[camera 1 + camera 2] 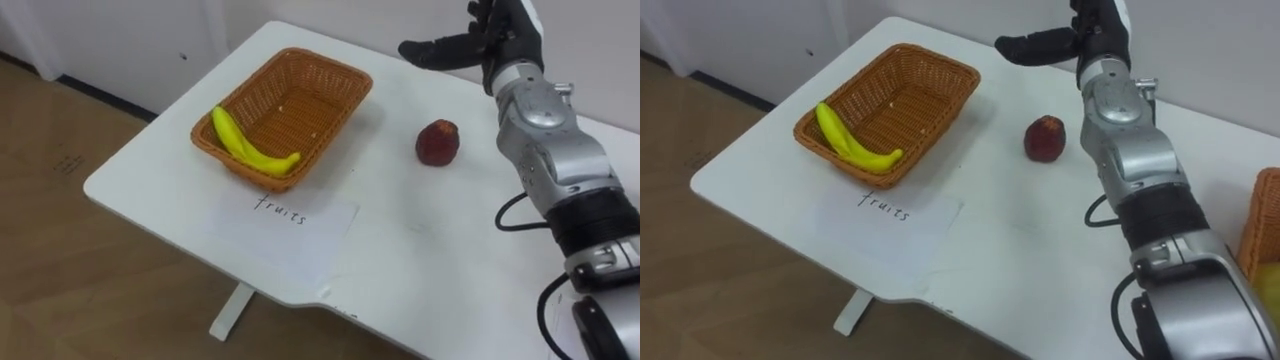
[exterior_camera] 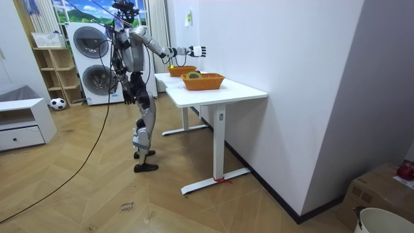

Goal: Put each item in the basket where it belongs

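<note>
- The robot stands on the wooden floor at one long side of the white table, facing across it, with two washing machines behind it.
- Its left hand hangs low by its hip in the room view; I cannot tell whether it grips anything.
- At the robot's right, near its elbow, sits the rim of a second wicker basket with something yellow inside that I cannot make out.
- Close to the table's near edge lies a sheet of paper with handwriting on it, just in front of the fruit basket.
- The fruit basket is an orange wicker rectangle, set at an angle on the table's left part.
- A yellow banana lies inside it, along the near wall — already in place.
- A dark red apple stands on the bare tabletop to the right of the basket, apart from it and touched by nothing.
- Beyond the apple, the right hand is held out above the table's far side — released, the thumb pointing left, holding nothing and clear of the apple.
</note>
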{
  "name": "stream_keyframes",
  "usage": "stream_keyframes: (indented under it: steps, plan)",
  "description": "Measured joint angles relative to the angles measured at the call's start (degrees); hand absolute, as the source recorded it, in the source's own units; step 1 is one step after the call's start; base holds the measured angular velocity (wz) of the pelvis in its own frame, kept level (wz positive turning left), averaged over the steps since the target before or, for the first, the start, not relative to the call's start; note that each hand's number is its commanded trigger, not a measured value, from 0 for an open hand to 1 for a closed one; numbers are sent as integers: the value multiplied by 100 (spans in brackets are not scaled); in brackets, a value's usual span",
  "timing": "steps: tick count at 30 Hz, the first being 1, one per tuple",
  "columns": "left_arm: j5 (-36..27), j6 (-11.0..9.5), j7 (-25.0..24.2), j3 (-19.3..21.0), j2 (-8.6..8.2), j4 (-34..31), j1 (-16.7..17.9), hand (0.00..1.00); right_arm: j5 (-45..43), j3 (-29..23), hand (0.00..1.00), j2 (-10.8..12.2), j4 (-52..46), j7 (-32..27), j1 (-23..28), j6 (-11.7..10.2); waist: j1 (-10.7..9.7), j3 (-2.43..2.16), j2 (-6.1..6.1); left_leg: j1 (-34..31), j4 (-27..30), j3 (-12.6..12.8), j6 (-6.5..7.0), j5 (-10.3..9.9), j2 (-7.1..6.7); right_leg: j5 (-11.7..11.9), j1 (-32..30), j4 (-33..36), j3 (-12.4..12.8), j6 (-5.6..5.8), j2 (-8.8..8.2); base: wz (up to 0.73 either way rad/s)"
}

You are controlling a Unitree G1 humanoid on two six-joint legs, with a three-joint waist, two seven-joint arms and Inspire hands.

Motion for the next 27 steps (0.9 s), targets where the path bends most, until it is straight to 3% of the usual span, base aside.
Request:
stream_keyframes:
  steps: [14,18,27]
  plan:
    - [-8,85,-23,-104,-43,0,-4,0,-37,8,0,17,198,176,219,147,-1,59,-146,97,-107,219,0,-1,80,19,-44,10,214,-30,46,-9]
    - [-9,84,-24,-125,-39,-3,5,0,-32,7,0,22,290,180,219,145,-6,47,-191,19,-101,245,0,-1,81,21,-133,10,278,-33,50,-2]
    - [-4,14,12,-129,-31,2,5,0,-37,6,0,23,401,235,219,137,-6,53,-156,-42,-95,239,0,-1,78,22,-197,-1,293,-35,54,0]
